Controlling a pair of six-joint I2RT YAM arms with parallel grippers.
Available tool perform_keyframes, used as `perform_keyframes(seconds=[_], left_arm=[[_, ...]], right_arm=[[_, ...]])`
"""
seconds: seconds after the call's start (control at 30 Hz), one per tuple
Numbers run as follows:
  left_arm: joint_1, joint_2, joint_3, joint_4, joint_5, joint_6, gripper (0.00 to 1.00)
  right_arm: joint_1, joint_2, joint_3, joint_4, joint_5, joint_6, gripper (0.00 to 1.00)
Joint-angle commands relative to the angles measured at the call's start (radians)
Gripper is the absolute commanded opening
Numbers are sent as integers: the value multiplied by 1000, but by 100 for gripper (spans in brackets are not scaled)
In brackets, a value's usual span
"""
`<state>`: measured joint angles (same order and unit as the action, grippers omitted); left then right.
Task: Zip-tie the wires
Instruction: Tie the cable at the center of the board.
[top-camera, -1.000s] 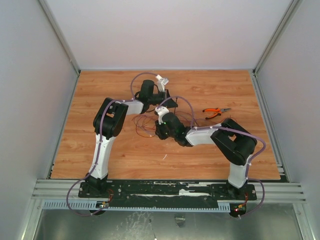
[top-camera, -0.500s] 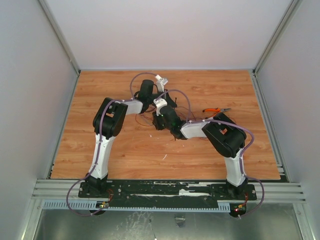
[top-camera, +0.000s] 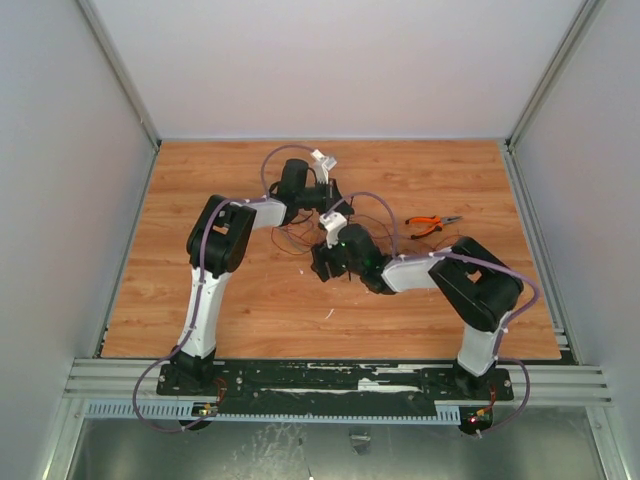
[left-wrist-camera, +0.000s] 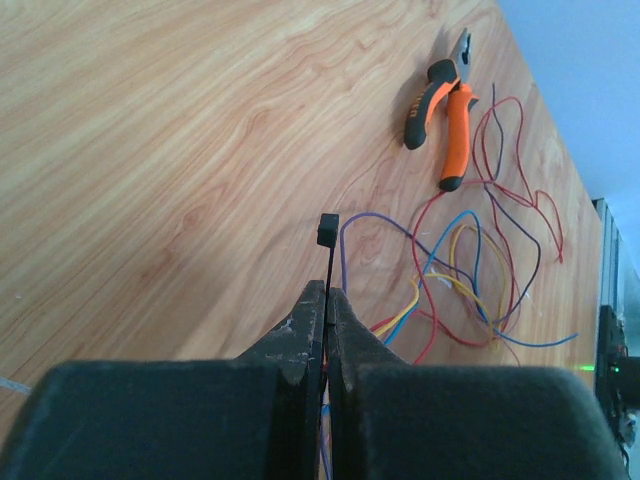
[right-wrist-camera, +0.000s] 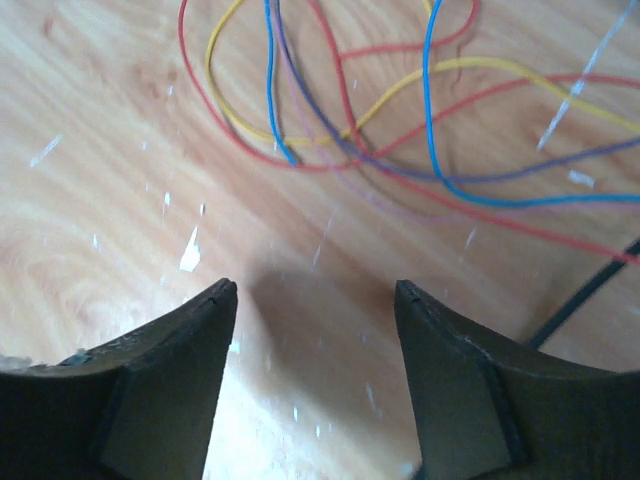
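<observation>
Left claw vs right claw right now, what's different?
Left claw is shut; right claw is open, with a wide gap at its tips. Left claw pinches the zip tie, whose head pokes out past the tips; right claw holds nothing. Shared: both are dark and sit low over the wooden table, with the wires close by.

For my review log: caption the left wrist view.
Left fingers shut on the zip tie; wires and orange pliers lie beyond.
</observation>
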<state>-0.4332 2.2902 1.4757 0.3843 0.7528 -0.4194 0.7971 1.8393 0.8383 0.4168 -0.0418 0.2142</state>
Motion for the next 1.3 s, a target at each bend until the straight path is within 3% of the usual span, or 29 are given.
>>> perform_keyframes(seconds=[0.0, 0.13, 0.27, 0.37, 0.57, 0.73, 0.9, 1.13, 1.27], left_arm=[[5, 20, 32, -14, 5, 23, 0], [5, 27, 34, -15, 5, 24, 0], [5, 31, 38, -24, 8, 28, 0], [5, 27, 38, -28, 10, 29, 0], [6, 30, 55, -63, 16, 49, 0], [11, 40, 71, -87, 37, 43, 0], [14, 54, 102, -139, 60, 43, 0], [16, 59, 107, -136, 85, 15, 0], [16, 55, 107, -137, 86, 15, 0]], right_arm=[[8, -100, -83, 9, -67, -36, 68], [7, -224, -115, -30, -82, -107, 75], [-18, -380, -159, -82, 1, -206, 93], [-66, -498, -215, -68, 34, -302, 99], [-120, -626, -337, 71, 63, -532, 99], [-130, -590, -383, 131, 95, -743, 99], [-170, -525, -398, 145, 12, -866, 99], [-170, -365, -434, 462, 39, -1049, 99], [-171, -270, -413, 520, -2, -1107, 99]])
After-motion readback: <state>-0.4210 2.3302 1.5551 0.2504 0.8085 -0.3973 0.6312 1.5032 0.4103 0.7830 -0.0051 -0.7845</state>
